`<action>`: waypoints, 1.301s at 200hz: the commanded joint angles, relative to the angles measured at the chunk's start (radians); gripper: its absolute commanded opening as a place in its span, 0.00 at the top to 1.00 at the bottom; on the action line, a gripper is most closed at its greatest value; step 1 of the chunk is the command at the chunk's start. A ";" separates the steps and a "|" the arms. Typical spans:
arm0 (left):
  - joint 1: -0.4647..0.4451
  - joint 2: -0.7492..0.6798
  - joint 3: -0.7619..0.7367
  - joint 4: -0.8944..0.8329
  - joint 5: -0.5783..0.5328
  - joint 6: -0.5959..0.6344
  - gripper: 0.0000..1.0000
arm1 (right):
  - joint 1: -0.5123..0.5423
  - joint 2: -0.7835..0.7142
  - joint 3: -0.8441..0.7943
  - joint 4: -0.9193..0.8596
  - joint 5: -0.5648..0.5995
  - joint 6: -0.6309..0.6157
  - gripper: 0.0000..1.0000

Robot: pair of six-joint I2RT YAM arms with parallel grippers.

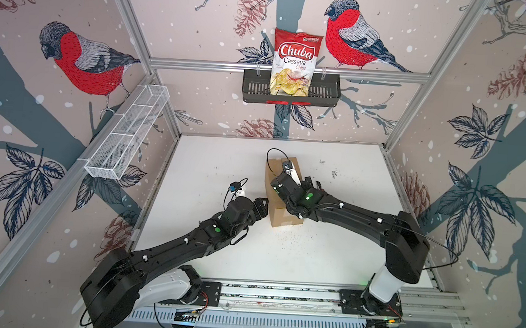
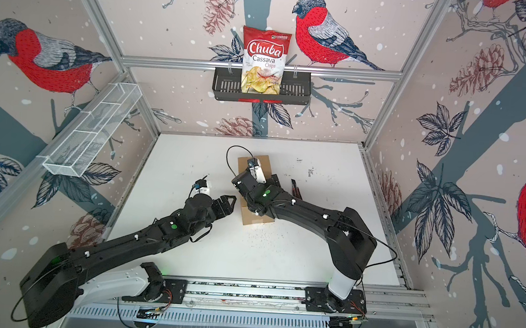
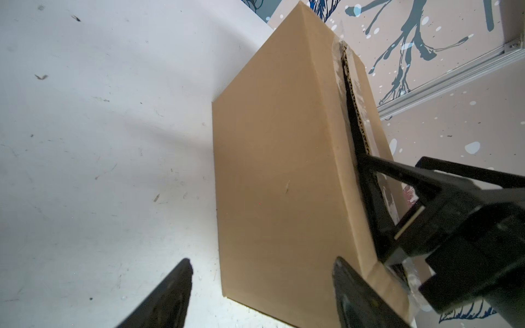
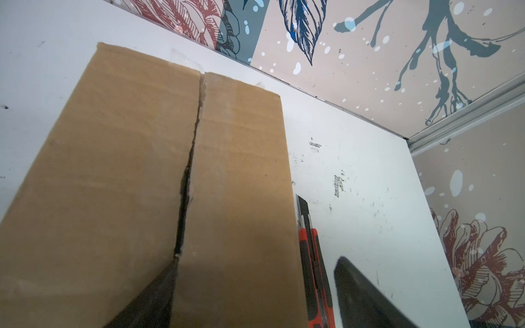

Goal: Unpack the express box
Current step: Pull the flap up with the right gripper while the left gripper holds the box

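The express box is a plain brown carton lying flat in the middle of the white table, also seen in a top view. Its top seam is split into a dark gap between the two flaps. My right gripper hovers over the box top and is open. One fingertip sits in the seam; the other hangs off the box's right edge. My left gripper is open beside the box's left long side, gripping nothing. In a top view, that left gripper is next to the box.
A red and black utility knife lies on the table along the box's right side. A chips bag stands in a black basket on the back wall. A white wire basket hangs on the left wall.
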 commanded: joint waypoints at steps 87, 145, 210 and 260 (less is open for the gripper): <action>0.001 0.035 0.030 0.044 0.012 0.012 0.24 | -0.040 -0.019 0.013 -0.089 -0.088 0.030 0.32; 0.001 0.083 0.082 0.071 0.032 0.035 0.23 | -0.035 -0.038 0.031 -0.105 -0.110 0.008 0.40; 0.001 0.202 0.215 0.133 0.082 0.140 0.17 | -0.012 -0.087 -0.026 -0.087 -0.132 -0.033 0.39; 0.001 0.335 0.283 0.121 0.128 0.144 0.20 | -0.004 -0.128 -0.060 -0.075 -0.136 -0.044 0.37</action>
